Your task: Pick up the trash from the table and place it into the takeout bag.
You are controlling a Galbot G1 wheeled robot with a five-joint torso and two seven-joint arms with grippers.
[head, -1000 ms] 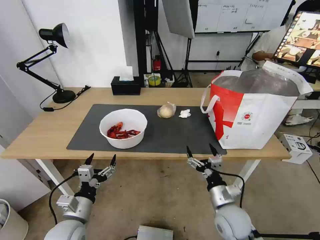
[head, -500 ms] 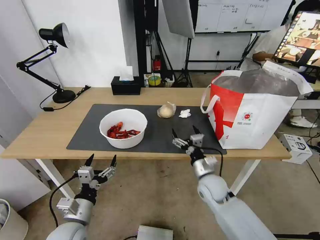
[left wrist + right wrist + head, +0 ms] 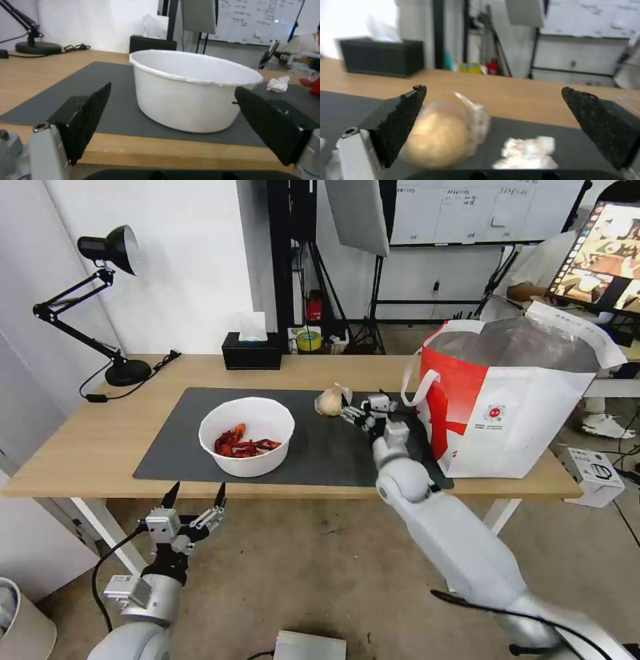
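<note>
Trash lies on our dark mat (image 3: 320, 447): left of the takeout bag (image 3: 513, 400) we see the white bowl (image 3: 247, 437), then the small bag with its beige lump (image 3: 330, 402), then the crumpled tissue (image 3: 526, 152). Our left gripper (image 3: 195, 500) hangs spread in front of the table's near edge; our right gripper (image 3: 363, 410) hovers spread above the tissue, near the takeout bag.

Black desk lamp (image 3: 110, 307) w/ cord at table's far left corner, black tissue box (image 3: 252, 351) at far edge, whiteboard (image 3: 481, 210) + monitor (image 3: 599, 250) in rm behind.
</note>
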